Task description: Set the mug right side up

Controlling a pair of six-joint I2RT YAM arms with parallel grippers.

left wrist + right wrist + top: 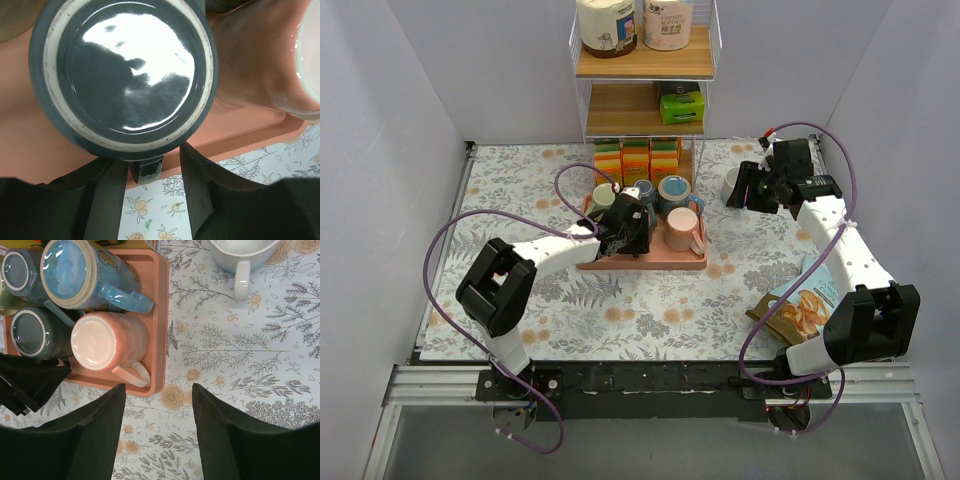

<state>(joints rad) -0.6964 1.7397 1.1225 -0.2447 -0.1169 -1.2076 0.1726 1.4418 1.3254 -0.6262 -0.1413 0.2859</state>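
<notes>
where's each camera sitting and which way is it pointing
Top external: above and behind the bases, looking down on the table; both arms show, left hand over the tray.
Left wrist: on the left arm, facing down at an upturned dark mug; own fingers at the bottom.
Right wrist: facing down over tray edge and white mug; right hand below.
Shared: both wrist views catch the pink mug.

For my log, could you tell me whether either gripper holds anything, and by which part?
Nothing: the left gripper, open, straddles the dark mug at its handle; the right gripper is empty.
</notes>
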